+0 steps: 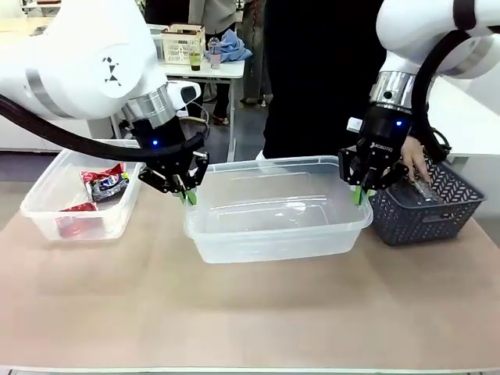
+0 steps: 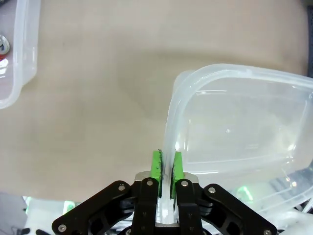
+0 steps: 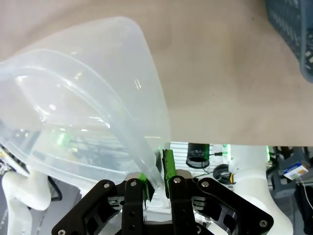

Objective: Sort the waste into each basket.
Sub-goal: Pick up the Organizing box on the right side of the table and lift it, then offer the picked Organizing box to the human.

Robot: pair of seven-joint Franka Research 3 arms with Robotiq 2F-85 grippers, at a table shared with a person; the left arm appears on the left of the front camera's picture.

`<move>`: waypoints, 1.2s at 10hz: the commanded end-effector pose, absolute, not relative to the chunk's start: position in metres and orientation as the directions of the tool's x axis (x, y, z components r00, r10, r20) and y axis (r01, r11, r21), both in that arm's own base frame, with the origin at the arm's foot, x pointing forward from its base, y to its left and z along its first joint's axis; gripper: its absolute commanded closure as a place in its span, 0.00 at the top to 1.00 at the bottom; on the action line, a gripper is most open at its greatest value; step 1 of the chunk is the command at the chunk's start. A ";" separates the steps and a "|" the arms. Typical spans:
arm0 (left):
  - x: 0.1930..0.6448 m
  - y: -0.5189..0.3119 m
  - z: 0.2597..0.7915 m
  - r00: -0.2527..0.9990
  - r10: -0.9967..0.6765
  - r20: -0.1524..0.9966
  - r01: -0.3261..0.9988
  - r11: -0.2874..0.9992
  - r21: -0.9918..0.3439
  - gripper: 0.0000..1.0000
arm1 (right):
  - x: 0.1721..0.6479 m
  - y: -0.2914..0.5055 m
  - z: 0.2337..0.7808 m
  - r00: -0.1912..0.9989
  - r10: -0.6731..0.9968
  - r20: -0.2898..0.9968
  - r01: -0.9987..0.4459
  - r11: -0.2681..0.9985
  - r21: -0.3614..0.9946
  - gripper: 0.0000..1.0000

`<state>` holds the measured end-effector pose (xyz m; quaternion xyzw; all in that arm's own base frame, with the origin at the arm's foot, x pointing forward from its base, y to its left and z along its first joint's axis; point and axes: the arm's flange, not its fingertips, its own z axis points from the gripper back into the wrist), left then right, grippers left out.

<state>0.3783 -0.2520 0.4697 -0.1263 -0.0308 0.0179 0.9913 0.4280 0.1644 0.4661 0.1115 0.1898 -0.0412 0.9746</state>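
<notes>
Both arms come down from opposite sides onto the large clear rectangular plastic tub (image 1: pixel 273 234) at the middle of the tan table (image 1: pixel 234 312). The left gripper (image 1: pixel 188 197) is clamped on the tub's left-end rim and the right gripper (image 1: pixel 358 194) on its right-end rim, fingers pointing down, apparently to shift it level between them. Left of that tub sits a second clear plastic tub (image 1: pixel 39 211) holding crushed red and blue waste (image 1: pixel 104 181); just right of it, a person's hand (image 1: pixel 414 166) reaches into a dark grey lattice-walled plastic basket (image 1: pixel 426 219).

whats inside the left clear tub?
The left tub holds a red-and-dark crushed piece toward the back and a red crushed piece in front. The left arm covers its far right corner.
</notes>
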 end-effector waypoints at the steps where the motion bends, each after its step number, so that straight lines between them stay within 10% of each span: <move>1: 0.368 -0.238 0.483 0.996 0.074 0.055 -0.059 0.969 -0.239 0.00 | 0.436 0.172 0.465 0.913 -0.010 -0.408 0.097 0.976 0.193 0.00; 12: 0.368 -0.238 0.483 0.996 0.074 0.055 -0.059 0.969 -0.239 0.00 | 0.436 0.172 0.465 0.913 -0.010 -0.408 0.097 0.976 0.193 0.00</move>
